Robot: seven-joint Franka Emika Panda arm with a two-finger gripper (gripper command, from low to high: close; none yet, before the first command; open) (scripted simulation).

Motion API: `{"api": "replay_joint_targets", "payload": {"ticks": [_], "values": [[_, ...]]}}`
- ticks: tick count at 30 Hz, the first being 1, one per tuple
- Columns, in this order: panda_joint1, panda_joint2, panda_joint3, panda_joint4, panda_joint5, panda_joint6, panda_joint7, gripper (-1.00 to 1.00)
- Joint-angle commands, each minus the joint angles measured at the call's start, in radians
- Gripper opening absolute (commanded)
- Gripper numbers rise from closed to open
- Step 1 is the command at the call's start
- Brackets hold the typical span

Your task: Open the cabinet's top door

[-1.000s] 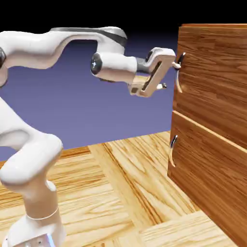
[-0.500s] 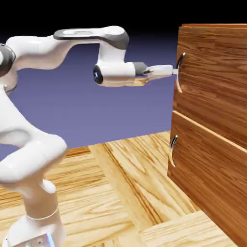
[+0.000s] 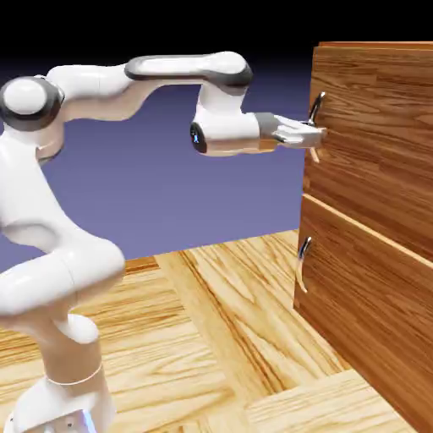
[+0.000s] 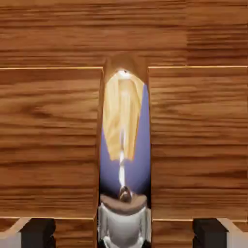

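The cabinet (image 3: 372, 220) of reddish-brown wood stands at the exterior view's right. Its top door (image 3: 380, 118) is flush with the front, and a curved silver handle (image 3: 316, 108) sits at its left edge. My gripper (image 3: 315, 135) is level, seen edge-on, with its tips at that handle. In the hand view the handle (image 4: 123, 145) runs up the middle as a wide mirror-like bar over the door's wood (image 4: 48, 145). It lies between my gripper (image 4: 124, 232), whose dark fingertips (image 4: 38, 231) stand well apart, with a gap to the handle on each side.
Below the top door is the lower door (image 3: 364, 321) with its own silver handle (image 3: 303, 258). The pale wood floor (image 3: 211, 338) spreads in front of the cabinet. My arm's base rises at the lower left.
The hand has rolled from a tilted pose to level and has moved right, up to the top door's handle. The door has not moved.
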State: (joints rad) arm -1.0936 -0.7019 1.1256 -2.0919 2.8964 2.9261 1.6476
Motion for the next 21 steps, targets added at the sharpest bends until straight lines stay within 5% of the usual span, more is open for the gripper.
{"api": "replay_joint_targets", "payload": {"ticks": [1,12,21], "values": [[0.037,0.012,-0.028,-0.018,0.001,-0.008,-0.021,-1.00],[0.435,0.083,-0.358,-0.179,-0.051,-0.057,-0.161,-1.00],[0.761,-0.046,-0.660,-0.403,-0.366,-0.144,0.035,-1.00]]}}
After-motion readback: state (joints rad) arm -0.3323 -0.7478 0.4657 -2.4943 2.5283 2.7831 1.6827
